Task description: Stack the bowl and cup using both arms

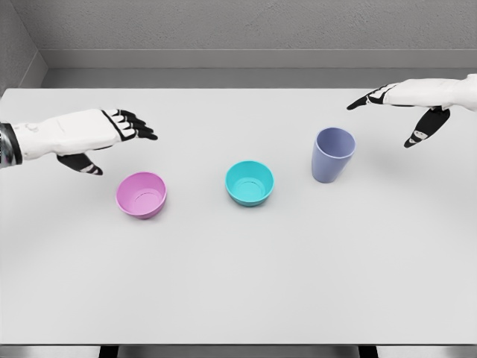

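Observation:
A pink bowl [141,195] sits on the white table [238,283] at the left. A teal bowl [250,183] rests at the middle. To its right stands an upright lavender cup [332,154]. My left hand [119,134] hovers above and behind the pink bowl, fingers stretched out flat and thumb hanging below, holding nothing. My right hand [402,112] floats up and to the right of the cup, fingers extended toward the left, thumb pointing down, nothing in it.
The table's far edge meets a grey wall at the top. Its front edge runs along the bottom of the view, with dark legs showing beneath.

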Motion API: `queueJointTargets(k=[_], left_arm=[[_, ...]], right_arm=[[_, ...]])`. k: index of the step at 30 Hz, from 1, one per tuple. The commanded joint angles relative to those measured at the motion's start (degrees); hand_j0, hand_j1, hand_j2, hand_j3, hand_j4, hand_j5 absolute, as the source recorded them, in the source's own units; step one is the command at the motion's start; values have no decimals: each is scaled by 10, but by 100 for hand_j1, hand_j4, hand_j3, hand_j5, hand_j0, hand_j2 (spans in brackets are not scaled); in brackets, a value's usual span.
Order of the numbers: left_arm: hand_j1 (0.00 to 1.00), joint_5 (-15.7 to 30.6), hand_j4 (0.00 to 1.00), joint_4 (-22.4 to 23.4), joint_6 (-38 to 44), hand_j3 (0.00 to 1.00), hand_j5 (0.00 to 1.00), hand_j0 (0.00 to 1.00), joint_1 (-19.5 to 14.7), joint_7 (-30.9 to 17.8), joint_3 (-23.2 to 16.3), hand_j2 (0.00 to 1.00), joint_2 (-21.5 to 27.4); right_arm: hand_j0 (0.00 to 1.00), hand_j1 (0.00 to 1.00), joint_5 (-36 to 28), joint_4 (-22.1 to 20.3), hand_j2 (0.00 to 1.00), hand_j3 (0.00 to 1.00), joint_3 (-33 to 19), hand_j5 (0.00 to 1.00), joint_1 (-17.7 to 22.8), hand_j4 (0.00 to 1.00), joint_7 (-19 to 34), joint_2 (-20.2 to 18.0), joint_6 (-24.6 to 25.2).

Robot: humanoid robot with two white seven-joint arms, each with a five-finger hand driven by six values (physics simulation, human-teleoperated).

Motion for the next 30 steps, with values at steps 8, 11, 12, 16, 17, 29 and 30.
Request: queueJointTargets(k=[8, 11, 12, 16, 17, 29, 30], left_arm=[[100, 98, 100, 32, 1, 100, 100, 100, 4, -23, -44, 100, 3], [100, 51, 100, 39, 1, 100, 100, 100, 10, -19, -44, 100, -2], [100, 51, 100, 39, 1, 100, 100, 100, 11, -18, -44, 100, -3], [100, 51, 100, 35, 1, 100, 100, 100, 15, -17, -44, 100, -5], [100, 51, 100, 35, 1, 100, 100, 100, 15, -17, -44, 100, -5], [100, 35, 100, 25, 1, 100, 100, 100, 28, -15, -44, 100, -13], [100, 35, 100, 26, 1, 100, 100, 100, 28, -15, -44, 100, -12]], right_arm=[[100, 100, -4, 1, 100, 100, 12, 100, 0, 100, -2, 0, 1], [100, 100, -5, 4, 100, 100, 12, 100, -2, 100, -4, -2, 1], [100, 100, -5, 4, 100, 100, 12, 100, -3, 100, -5, -2, 1], [100, 100, -5, 5, 100, 100, 20, 100, -4, 100, -5, -2, 1], [100, 100, -5, 5, 100, 100, 21, 100, -4, 100, -5, -2, 1], [100, 100, -5, 0, 100, 100, 30, 100, -5, 100, -5, -1, 1], [100, 100, -5, 0, 100, 100, 30, 100, -5, 100, -5, -1, 1]])
